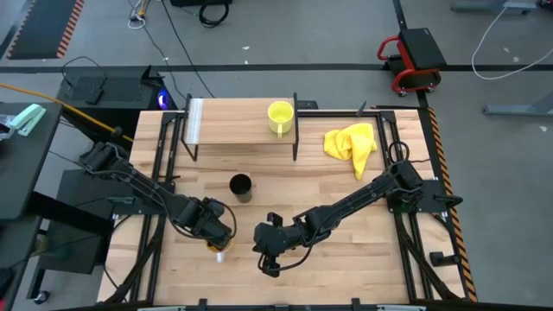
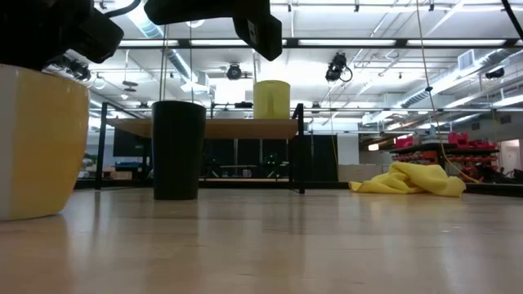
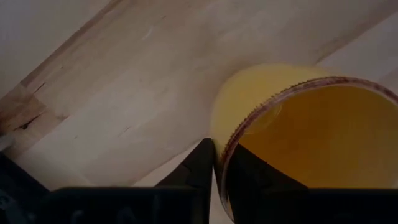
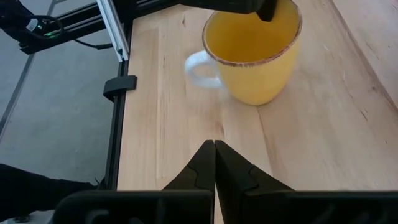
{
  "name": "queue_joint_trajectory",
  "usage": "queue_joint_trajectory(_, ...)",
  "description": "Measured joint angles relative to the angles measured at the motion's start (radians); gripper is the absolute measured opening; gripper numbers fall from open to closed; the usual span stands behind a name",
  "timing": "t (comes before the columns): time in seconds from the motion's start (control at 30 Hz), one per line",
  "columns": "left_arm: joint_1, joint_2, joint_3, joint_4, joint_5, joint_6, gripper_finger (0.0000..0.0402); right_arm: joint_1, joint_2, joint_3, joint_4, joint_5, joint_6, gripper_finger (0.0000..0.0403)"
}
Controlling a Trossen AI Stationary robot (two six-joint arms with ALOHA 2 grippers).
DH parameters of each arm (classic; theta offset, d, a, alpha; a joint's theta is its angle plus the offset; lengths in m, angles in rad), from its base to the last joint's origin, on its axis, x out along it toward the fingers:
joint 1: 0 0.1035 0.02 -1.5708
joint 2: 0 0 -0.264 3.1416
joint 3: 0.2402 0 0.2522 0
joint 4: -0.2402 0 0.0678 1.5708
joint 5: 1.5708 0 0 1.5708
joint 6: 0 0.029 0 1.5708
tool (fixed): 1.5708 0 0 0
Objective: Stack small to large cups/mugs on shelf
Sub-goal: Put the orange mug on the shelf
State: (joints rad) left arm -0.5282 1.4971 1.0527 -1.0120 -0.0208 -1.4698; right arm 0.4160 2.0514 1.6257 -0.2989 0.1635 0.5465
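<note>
An orange-yellow mug with a brown rim and a pale handle stands on the table near its near edge, and also shows in the low view. My left gripper is above it, shut on its rim. My right gripper is shut and touches nothing; it hovers over bare table just right of that mug. The black cup stands on its base in front of the shelf. A yellow mug stands on the shelf board. My left gripper pinches the orange-yellow mug's rim on the side away from the handle, with one finger outside the wall and the other inside. The fingers come from above, pointing down. The mug is upright with its base on the table.
A crumpled yellow cloth lies on the table right of the shelf. Thin black posts carry the shelf board. Bare wood lies between the black cup and the cloth. The near table edge is close to both grippers.
</note>
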Motion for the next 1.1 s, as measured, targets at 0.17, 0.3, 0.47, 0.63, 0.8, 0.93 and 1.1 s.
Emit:
queue_joint_trajectory(0.17, 0.007, 0.000, 0.000, 0.008, 0.043, 0.023, 0.0034, 0.000, 0.000, 0.000, 0.000, 0.000, 0.000, 0.0009)
queue_joint_trajectory(0.3, 0.021, 0.000, 0.000, 0.011, 0.077, 0.044, 0.0019, 0.000, 0.000, 0.000, 0.000, 0.000, 0.000, 0.0009)
queue_joint_trajectory(0.47, 0.057, 0.000, 0.002, 0.015, 0.133, 0.095, 0.0019, -0.001, -0.026, -0.001, -0.071, -0.004, 0.000, 0.0009)
queue_joint_trajectory(0.63, 0.110, 0.000, 0.065, -0.016, 0.164, 0.200, 0.0019, -0.002, -0.088, -0.001, -0.130, 0.007, -0.012, 0.0009)
queue_joint_trajectory(0.8, 0.170, 0.000, 0.220, -0.191, 0.125, 0.302, 0.0019, -0.001, -0.165, 0.000, -0.167, 0.046, -0.041, 0.0009)
queue_joint_trajectory(0.93, 0.227, 0.000, 0.372, -0.399, 0.060, 0.356, 0.0019, -0.001, -0.220, 0.000, -0.229, 0.092, -0.065, 0.0009)
queue_joint_trajectory(1.1, 0.308, -0.002, 0.554, -0.572, -0.018, 0.416, 0.0019, -0.001, -0.280, 0.000, -0.303, 0.106, -0.084, 0.0009)
